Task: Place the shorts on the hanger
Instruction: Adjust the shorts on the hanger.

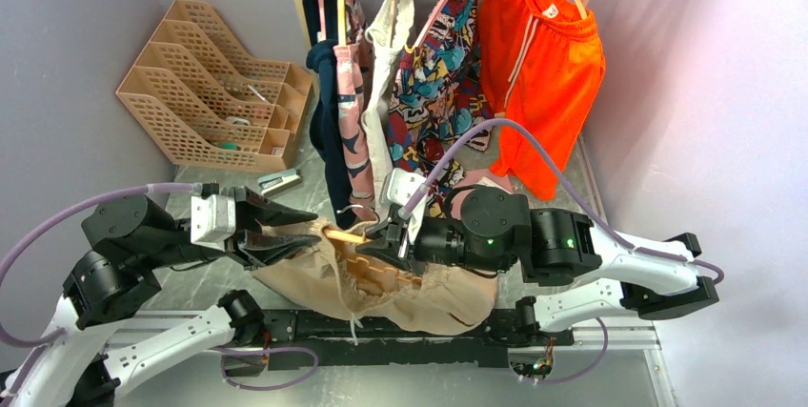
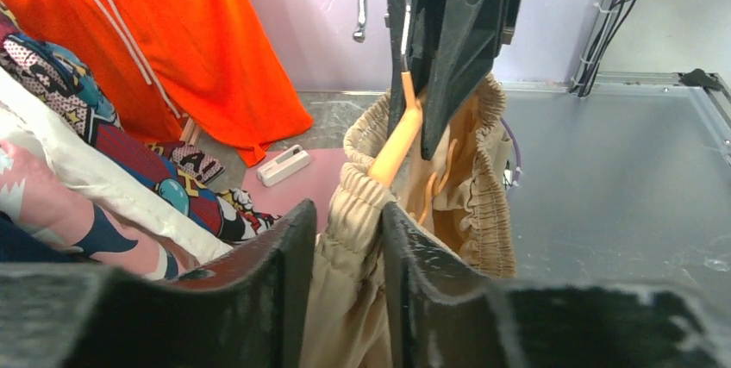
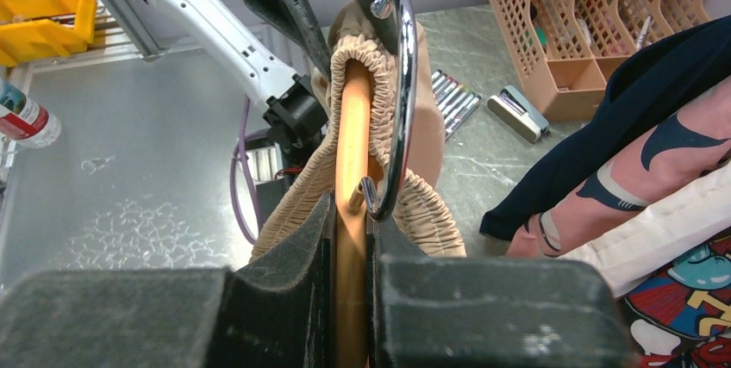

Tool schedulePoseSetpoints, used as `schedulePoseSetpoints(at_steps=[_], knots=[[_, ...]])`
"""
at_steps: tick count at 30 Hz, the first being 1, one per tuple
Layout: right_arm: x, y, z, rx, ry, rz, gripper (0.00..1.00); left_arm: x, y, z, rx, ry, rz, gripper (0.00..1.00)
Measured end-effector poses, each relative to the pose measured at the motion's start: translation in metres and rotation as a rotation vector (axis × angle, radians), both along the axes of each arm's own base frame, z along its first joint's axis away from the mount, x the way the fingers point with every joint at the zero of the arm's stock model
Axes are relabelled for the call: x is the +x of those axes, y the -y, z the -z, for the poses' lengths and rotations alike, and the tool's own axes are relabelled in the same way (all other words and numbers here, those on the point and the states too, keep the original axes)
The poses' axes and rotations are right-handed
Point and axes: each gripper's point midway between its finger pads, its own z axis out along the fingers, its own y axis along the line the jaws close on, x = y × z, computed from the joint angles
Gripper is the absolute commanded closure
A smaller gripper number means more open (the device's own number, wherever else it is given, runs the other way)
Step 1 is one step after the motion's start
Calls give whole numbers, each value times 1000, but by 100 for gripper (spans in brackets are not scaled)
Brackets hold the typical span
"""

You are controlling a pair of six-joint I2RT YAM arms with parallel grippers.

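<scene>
**Item 1. Shorts** [image 1: 429,297]. They hang bunched above the near part of the table [image 2: 603,196], between the two arms. The waistband is lifted and the legs sag toward the near edge. We judge the task about half done: one arm of the hanger sits inside the waistband, and the rest is not yet threaded.

**Item 2. Left gripper** [image 2: 347,221]. It is near left, reaching right. The gathered waistband is between its fingers, which are still closing, so we read this as the start of a pinch on the elastic. We take the purpose to be holding the opening taut and raised so that the hanger can pass in.

**Item 3. Right gripper** [image 3: 352,230]. It is near right, reaching left, pressed together on the hanger bar close beside the hook [image 3: 402,84]. Gripping there lets it steer the whole hanger and leaves both ends free for the fabric.

**Item 4. Hanger** [image 3: 352,127]. It is held roughly level above the shorts. Its left end is tucked inside the waistband near the left gripper.

**Item 5. Stapler** [image 1: 279,180]. It sits just beyond the left gripper and plays no part in the task.

**Item 6. Organiser** [image 1: 205,83]. It stands far left, well apart from the work.

**Item 7. Rail clothes** [image 1: 429,64]. They hang far centre, with orange shorts [image 1: 538,64] at the right. We presume this is where the loaded hanger goes.
</scene>
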Motion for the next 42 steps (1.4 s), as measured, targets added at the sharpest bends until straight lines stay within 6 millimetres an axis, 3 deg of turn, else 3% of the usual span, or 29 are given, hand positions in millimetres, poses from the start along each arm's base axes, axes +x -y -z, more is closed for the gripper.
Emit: schedulePoseSetpoints(at_steps=[6,16,27,42], knots=[[1,0,1,-4,0,2,100,-3,1,-1,0,10,23,83],[1,3,-5,22,2,6,100,-2,-14,-8,-39,35,-48,93],[3,14,-15,70,3,17,100,13,-32,-14,-53,29,-189,92],[10,32,-27,140,-4,69,100,38,-31,-26,-58,26,-294,93]])
